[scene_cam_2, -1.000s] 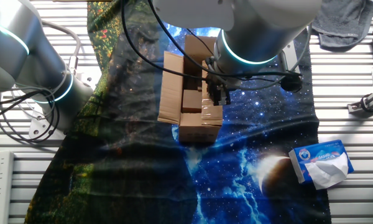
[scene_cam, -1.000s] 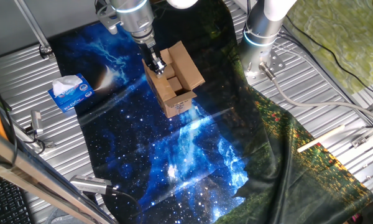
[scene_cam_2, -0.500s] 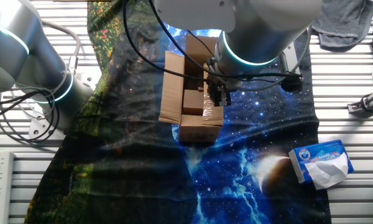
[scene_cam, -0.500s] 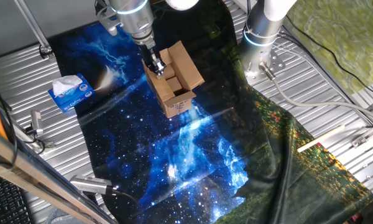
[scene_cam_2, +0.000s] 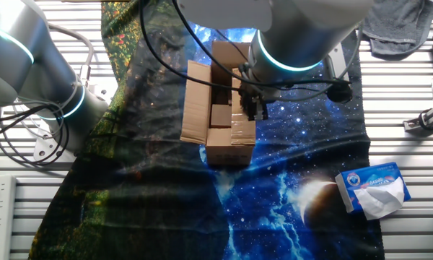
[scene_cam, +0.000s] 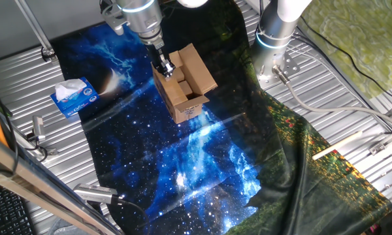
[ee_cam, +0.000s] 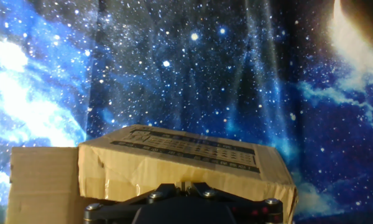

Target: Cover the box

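As I look across one fixed view from the left, I first see the tissue box (scene_cam: 74, 96) lying on the metal table (scene_cam: 26, 78), just at the left edge of the galaxy cloth (scene_cam: 176, 156). Further right, near the top middle of the cloth, stands the box (scene_cam: 184, 85), a brown carton with its dark print facing toward the lower edge of the picture. One long flap stands up and leans away on the right side, and the inside looks partly folded in.

My arm comes down from the top edge of the picture, almost vertical, with the wrist slightly tilted toward the carton. The gripper (scene_cam: 163, 65) is at the left upper edge of the box, low enough that it seems to touch the cardboard there. From the other fixed view the gripper (scene_cam_2: 254, 108) sits on the right side of the box (scene_cam_2: 220, 123), against a shiny taped flap, and the big wrist hides much of it. I cannot tell how wide the fingers stand, as they are dark and small in both fixed views.

The hand view shows a flap with dark print (ee_cam: 186, 152) directly under the camera, close to the gripper body, with the starry cloth behind it.

To the right, a second robot base (scene_cam: 274, 39) stands beside the cloth's dark edge.
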{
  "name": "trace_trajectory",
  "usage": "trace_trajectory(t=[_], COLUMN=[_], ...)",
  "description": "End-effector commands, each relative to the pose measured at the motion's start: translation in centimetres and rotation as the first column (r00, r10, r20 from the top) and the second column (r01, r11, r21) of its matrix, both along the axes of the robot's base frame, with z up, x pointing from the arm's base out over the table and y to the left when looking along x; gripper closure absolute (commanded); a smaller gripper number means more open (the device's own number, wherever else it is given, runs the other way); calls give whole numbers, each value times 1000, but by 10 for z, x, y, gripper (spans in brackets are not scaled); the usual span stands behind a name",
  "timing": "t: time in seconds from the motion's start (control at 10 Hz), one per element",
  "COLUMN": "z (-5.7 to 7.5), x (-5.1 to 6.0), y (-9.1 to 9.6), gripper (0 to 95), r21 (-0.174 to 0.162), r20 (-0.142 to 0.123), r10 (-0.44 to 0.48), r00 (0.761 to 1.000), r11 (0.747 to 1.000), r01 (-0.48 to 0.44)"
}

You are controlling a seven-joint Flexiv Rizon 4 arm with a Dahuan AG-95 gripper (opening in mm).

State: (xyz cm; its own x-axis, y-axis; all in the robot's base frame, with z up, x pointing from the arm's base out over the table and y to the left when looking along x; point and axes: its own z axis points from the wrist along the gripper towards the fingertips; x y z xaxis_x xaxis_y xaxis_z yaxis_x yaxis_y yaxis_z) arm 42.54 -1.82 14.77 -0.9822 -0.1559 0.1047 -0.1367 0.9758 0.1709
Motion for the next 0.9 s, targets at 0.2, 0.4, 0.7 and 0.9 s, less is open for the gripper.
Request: trace_trajectory(t=[0.2, 0.4, 0.7, 0.9], z=[10, 20, 33, 39], x=[-4, -3, 6, 15], y=[2, 5, 12, 30], gripper=[950, 950, 950, 950], r21=[-3, -6, -10, -24], r20=[-2, -4, -9, -13], r10=[1, 5, 5, -8], r00=[1000, 1000, 1000, 1000], r11=[1000, 1000, 1000, 1000], r01=[-1, -6, -5, 8])
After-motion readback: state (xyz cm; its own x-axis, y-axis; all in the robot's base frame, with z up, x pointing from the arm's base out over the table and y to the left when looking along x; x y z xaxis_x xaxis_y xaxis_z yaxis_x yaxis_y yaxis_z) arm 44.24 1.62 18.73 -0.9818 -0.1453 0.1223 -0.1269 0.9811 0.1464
